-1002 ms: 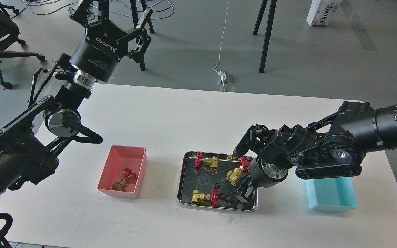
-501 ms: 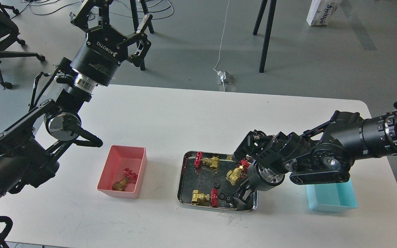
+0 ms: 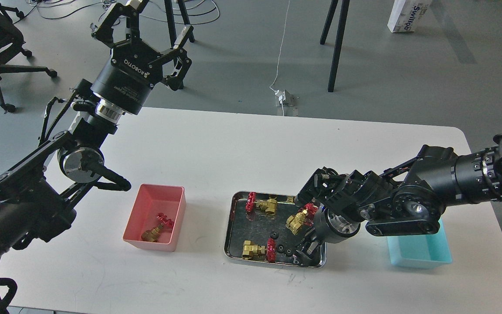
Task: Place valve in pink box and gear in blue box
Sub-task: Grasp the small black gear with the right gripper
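One valve (image 3: pixel 157 227) lies in the pink box (image 3: pixel 160 189) at the left. Three more valves lie in the steel tray (image 3: pixel 229 226): one at the back (image 3: pixel 260 204), one at the right (image 3: pixel 298 219), one at the front (image 3: pixel 257 250). Three black gears (image 3: pixel 280 249) show in the tray's front middle. My right gripper (image 3: pixel 302 254) points down into the tray's front right corner, next to the gears. Its dark fingers cannot be told apart. The blue box (image 3: pixel 421 253) sits at the right, partly hidden under my right arm. My left gripper (image 3: pixel 155 19) is open and empty, raised high beyond the table's back left.
The white table ends close in front of the tray and boxes. Chair legs, stand legs and cables are on the floor behind the table. My left arm's elbow hangs over the table just left of the pink box.
My right arm has shifted a little left and its gripper has sunk lower into the tray's front right corner. My left gripper has sunk slightly.
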Robot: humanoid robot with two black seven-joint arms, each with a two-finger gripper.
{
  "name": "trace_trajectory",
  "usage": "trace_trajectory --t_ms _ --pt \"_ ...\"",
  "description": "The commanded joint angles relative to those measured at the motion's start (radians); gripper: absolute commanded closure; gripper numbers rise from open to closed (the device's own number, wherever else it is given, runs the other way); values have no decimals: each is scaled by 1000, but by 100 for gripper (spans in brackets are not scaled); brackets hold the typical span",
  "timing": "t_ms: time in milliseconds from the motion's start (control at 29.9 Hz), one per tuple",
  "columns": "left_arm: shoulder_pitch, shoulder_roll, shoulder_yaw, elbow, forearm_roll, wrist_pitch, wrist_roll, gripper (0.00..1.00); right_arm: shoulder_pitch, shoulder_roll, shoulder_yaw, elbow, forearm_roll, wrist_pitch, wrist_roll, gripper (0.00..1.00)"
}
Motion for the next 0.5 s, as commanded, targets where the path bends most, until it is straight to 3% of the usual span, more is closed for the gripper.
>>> trace_trajectory --t_ms 0,468 --pt "0 -3 0 0 0 0 0 21 -11 0 0 -3 -2 -9 0 54" --pt "5 -3 2 3 1 0 0 21 -26 20 0 -49 -2 -9 0 54"
